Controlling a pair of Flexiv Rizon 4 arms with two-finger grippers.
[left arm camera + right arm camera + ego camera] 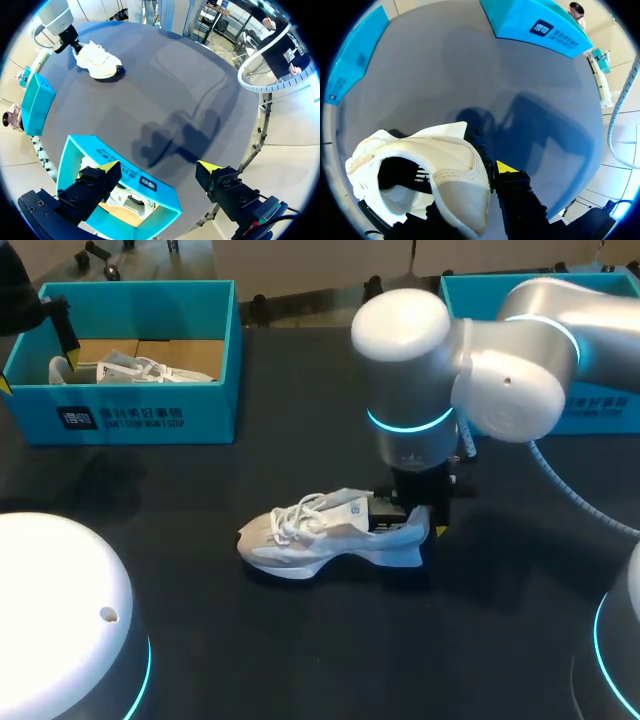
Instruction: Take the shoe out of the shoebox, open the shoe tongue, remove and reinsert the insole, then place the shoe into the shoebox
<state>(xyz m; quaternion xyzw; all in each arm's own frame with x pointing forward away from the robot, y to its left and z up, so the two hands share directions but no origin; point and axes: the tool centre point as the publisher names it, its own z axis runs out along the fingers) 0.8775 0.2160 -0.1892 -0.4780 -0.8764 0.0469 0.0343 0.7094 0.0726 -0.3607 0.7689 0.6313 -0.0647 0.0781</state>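
We hold the shoe (320, 535) by its heel in our right claw (412, 522), mid-tabletop (300, 640).
Our left claw (159, 167) hangs wide open over the shoebox (150, 415) at the far left corner, another shoe (130, 370) inside.

My right claw (465, 172) grips the white shoe (420, 150) by its heel. The heel wall is pinched between the fingers, with one yellow-tipped finger (507, 167) pressed against the outside and the other down inside the dark opening. The shoe rests on the grey worktop (470, 75). Well beyond the shoe, ahead of my claw, stands a blue shoebox (540, 25) with its printed face toward me. A second blue shoebox (350, 55) stands well apart from the shoe, off to its side.
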